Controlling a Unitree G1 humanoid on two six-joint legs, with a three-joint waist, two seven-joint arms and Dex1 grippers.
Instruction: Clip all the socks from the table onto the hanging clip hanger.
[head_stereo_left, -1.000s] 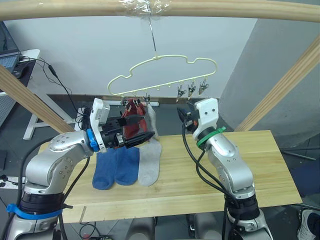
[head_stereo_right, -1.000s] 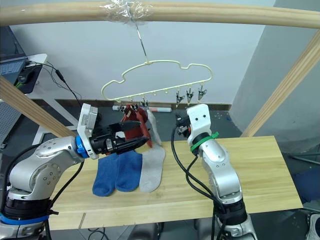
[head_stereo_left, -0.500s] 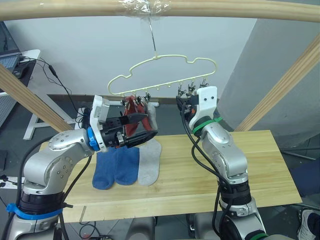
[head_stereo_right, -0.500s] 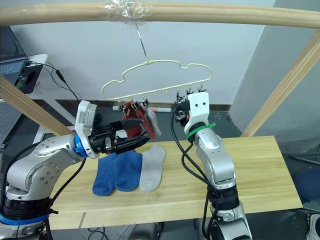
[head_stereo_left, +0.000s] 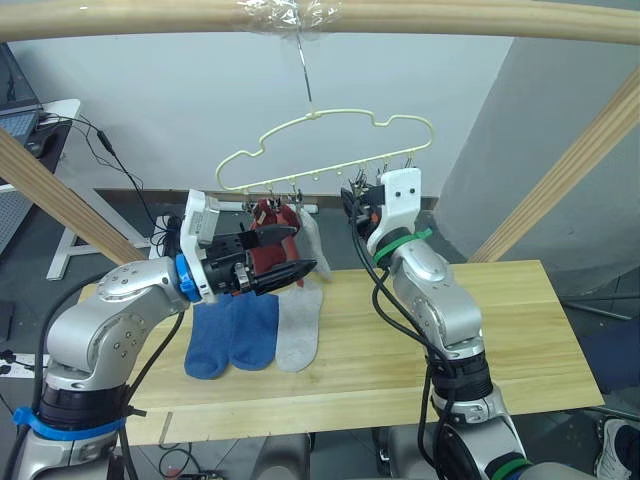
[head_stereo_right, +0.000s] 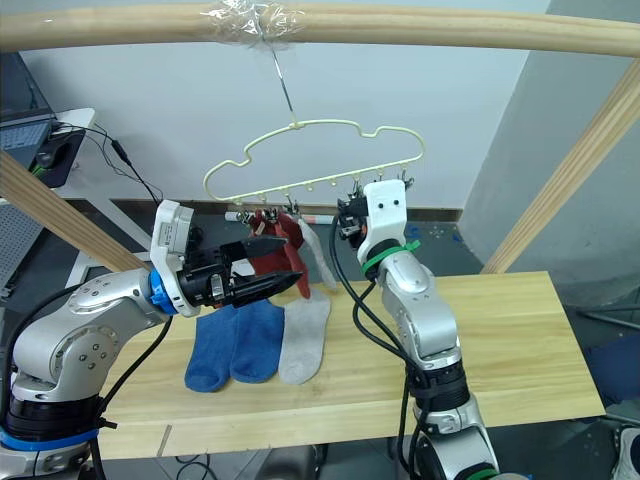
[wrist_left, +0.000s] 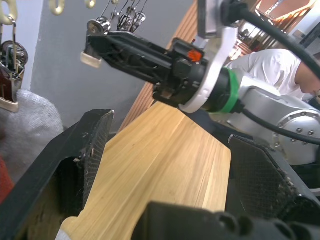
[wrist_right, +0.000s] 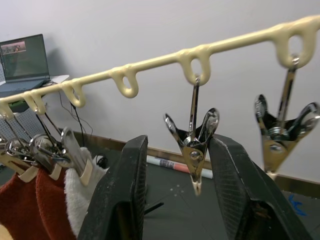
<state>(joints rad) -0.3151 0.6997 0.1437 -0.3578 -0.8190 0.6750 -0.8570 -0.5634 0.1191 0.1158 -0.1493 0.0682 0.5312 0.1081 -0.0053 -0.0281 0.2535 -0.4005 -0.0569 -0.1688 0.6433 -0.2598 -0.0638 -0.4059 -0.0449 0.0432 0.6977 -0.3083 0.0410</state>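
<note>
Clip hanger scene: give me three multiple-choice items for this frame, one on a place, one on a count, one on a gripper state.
1. Where is the right gripper?
A. resting on the table
B. up at the clip hanger, an empty metal clip between its fingers
C. on the blue socks

2. How many socks lie flat on the table?
A. one
B. three
C. six

3. How is the left gripper?
A. open, holding nothing
B. shut on a red sock
C. shut on a clip

Answers:
1 B: the right wrist view shows the empty metal clip on the clip hanger between the fingers.
2 B: two blue socks and a grey sock lie there.
3 A: the left wrist view shows its fingers apart with bare table between.
</note>
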